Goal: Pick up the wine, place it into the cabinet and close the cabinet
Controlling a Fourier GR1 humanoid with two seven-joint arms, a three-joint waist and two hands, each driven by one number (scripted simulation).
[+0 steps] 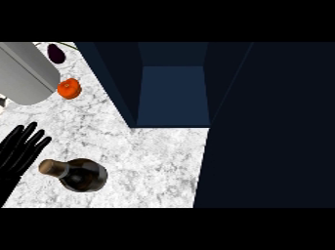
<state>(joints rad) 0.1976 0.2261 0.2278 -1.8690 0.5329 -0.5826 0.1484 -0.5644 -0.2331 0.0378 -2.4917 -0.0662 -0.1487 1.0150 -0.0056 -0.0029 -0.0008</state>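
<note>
The wine bottle (pixel 80 174) stands upright on the marble counter (pixel 148 156) near its front edge, seen from above: dark glass body with a brown cork top. My left hand (pixel 12 153) is at the lower left, fingers straight and pointing up, just left of the bottle and apart from it. The dark blue cabinet (pixel 174 93) stands open at the back middle, its inside showing a lighter blue floor. The open door (pixel 271 127) fills the right side. My right hand does not show.
An orange fruit (pixel 69 88) lies at the back left beside a grey cylinder (pixel 18 71). A dark purple item (pixel 55 52) sits at the far back. The cabinet's left wall (pixel 109 83) juts over the counter.
</note>
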